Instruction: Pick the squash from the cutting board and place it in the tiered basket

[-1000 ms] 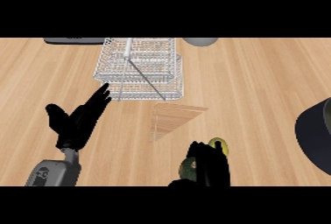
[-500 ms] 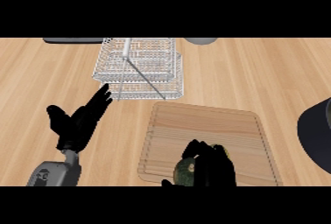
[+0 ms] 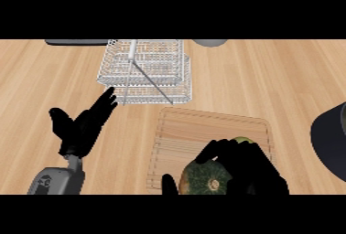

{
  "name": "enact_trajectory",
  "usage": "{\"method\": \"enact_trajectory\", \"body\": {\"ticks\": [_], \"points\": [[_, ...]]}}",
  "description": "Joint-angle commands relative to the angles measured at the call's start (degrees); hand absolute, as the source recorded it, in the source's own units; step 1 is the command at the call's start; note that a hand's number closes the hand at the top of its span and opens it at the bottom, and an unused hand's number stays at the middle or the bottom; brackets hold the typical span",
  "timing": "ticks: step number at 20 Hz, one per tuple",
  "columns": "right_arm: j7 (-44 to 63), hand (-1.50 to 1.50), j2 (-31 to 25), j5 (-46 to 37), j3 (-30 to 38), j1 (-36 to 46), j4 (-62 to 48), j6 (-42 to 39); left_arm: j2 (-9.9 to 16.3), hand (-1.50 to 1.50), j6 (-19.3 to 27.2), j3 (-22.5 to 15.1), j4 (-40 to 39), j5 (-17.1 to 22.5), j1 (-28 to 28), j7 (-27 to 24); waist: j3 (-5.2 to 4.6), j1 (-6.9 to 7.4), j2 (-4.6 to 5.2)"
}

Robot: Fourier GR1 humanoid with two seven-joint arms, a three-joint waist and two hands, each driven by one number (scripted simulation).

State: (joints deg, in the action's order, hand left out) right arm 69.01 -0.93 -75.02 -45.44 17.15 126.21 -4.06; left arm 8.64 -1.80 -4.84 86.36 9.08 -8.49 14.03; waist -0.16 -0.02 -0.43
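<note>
Lying on the near part of the cutting board (image 3: 202, 132), the squash (image 3: 206, 179) is round and dark green, with small pale speckles on its skin and a light, round stem scar facing upward. A small yellow-green patch shows behind the fingers, at the far side of the hand; it seems to belong to the squash. The right hand (image 3: 250, 169) covers the squash from the right and from above, and its fingers are curled around it, so a part of the squash is hidden. If the squash is lifted from the board or touches it, I cannot tell.

The board is light wood with rounded corners and lies on the wooden counter (image 3: 270, 77). Just behind its far left corner stands the tiered basket (image 3: 145, 68), made of white wire. The left hand (image 3: 81, 128) shows at the left, well apart from the board, fingers straight and spread, holding nothing.
</note>
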Motion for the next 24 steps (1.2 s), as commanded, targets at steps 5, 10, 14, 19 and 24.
{"method": "enact_trajectory", "body": {"ticks": [5, 10, 14, 19, 24], "points": [[13.75, 1.5, 0.88, 3.53, 6.19, 18.3, 0.85, -13.15, -0.51, 0.0, 0.32, -0.2, -0.8, -0.92, -1.41, 0.01, -0.11, 0.47, 0.05], [11.71, 1.5, 0.88, 9.53, 14.35, 28.32, -7.67, -13.25, -2.1, 0.0, 1.28, -1.0, -2.39, -1.61, -3.5, 0.67, -0.14, 0.72, 0.28], [10.89, 1.5, 0.89, 14.05, 20.98, 36.61, -16.27, -15.55, -2.12, 0.0, 0.39, -2.04, -0.8, -1.57, -1.57, 0.42, -0.15, 1.77, 0.08], [10.73, 1.5, 0.89, 19.66, 28.64, 47.83, -28.61, -11.07, -0.84, 0.0, -1.01, 0.15, -3.37, -0.21, -3.85, 0.53, -0.09, 2.08, 0.49], [3.51, 1.5, 0.9, 18.92, 38.07, 57.75, -45.86, -4.7, -1.98, 0.0, -0.71, -1.75, -0.25, -1.18, -1.71, -0.51, -0.03, 3.22, 0.87]]}}
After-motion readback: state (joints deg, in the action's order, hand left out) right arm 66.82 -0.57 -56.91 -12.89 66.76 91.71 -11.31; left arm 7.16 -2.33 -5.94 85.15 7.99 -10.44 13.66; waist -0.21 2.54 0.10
